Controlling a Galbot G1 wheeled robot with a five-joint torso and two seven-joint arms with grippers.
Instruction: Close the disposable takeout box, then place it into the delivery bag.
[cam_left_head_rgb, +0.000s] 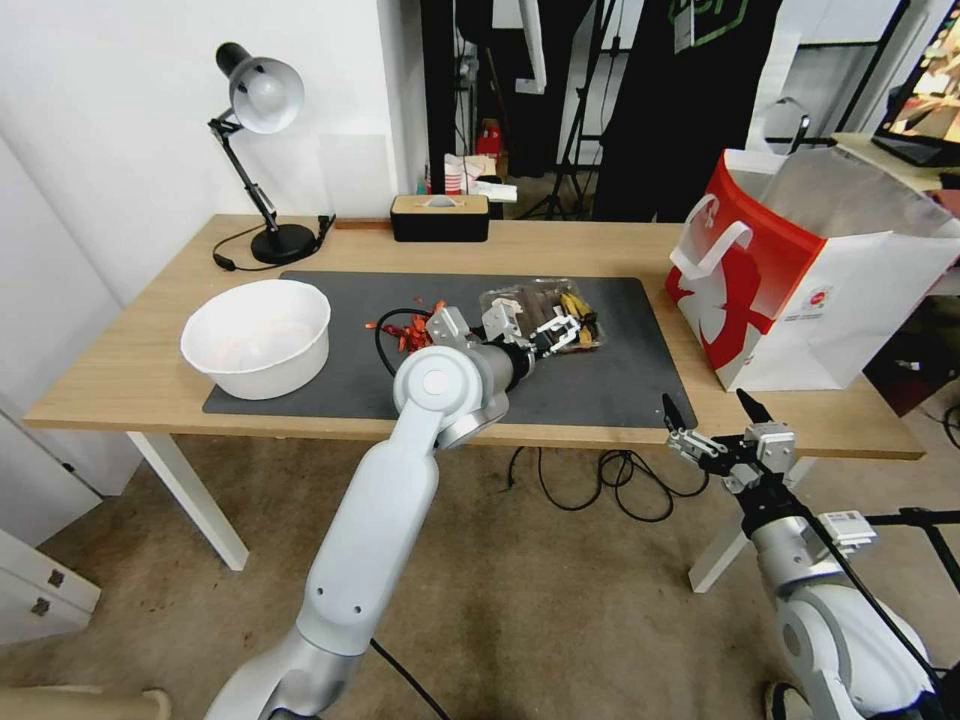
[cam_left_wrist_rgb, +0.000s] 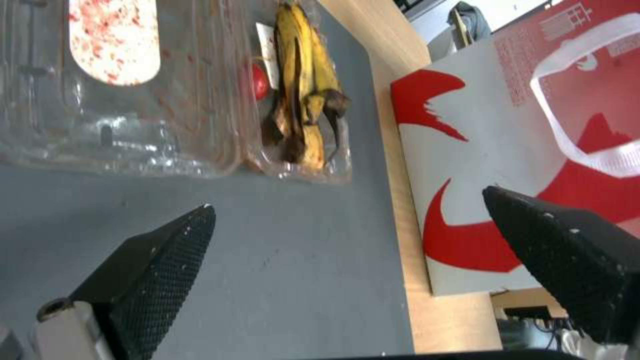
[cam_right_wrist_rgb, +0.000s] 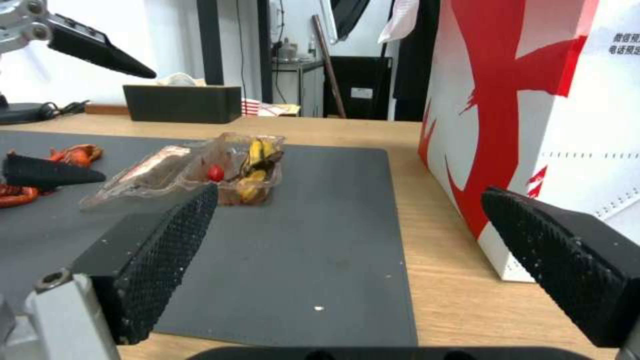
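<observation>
White wall, light wooden table with dark grey mat, black desk lamp, beige carpet floor

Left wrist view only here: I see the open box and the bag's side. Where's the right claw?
Observer: The right claw is open, just off the table's front edge, on the near side of the delivery bag.
Operator: Bag mouth open?
Observer: Yes. The head view shows its top standing open, with the silver lining exposed.
</observation>
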